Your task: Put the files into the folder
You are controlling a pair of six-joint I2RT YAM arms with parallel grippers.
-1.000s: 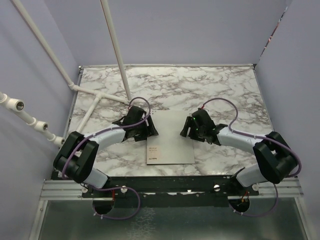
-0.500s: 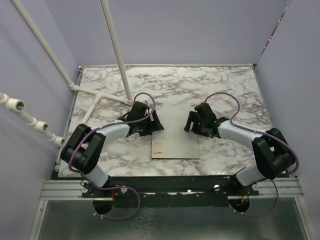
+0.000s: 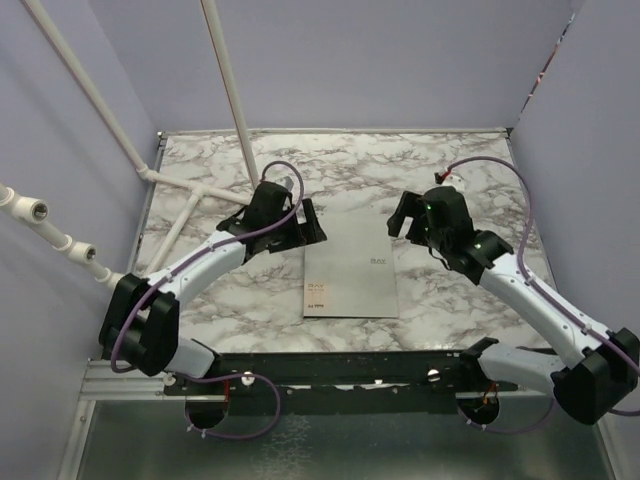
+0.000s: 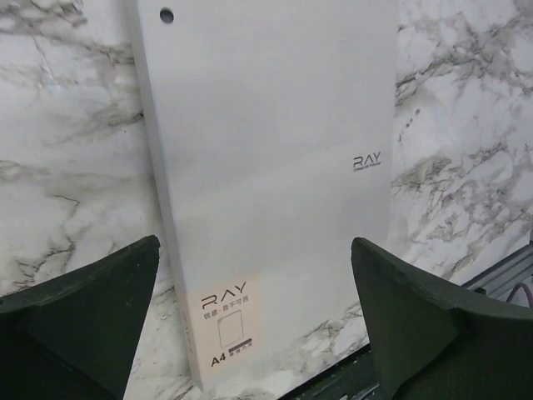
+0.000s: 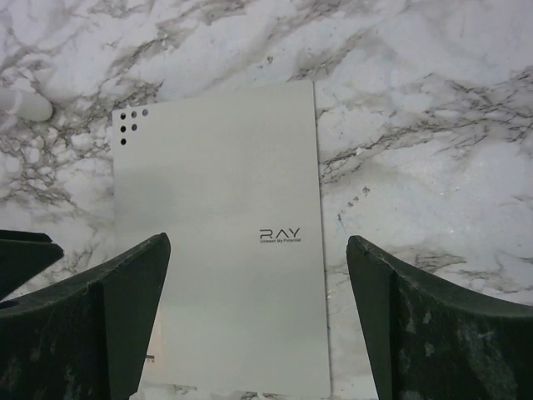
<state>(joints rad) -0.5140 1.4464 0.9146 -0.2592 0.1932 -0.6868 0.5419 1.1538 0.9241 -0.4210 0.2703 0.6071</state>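
The grey folder lies closed and flat on the marble table, with its reddish label at the near left corner. It also shows in the left wrist view and the right wrist view. My left gripper is open and empty above the folder's far left corner; its jaws stand wide in its wrist view. My right gripper is open and empty above the far right corner, and shows the same in its wrist view. The files are out of view.
White pipes slant down to the table's back left and meet at a tee. A pipe end shows left of the folder. Purple walls enclose the table. A black rail runs along the near edge.
Both grippers have lifted off the folder and drawn apart, the right arm swinging up and to the right. The folder slid slightly right and away early on and now lies still.
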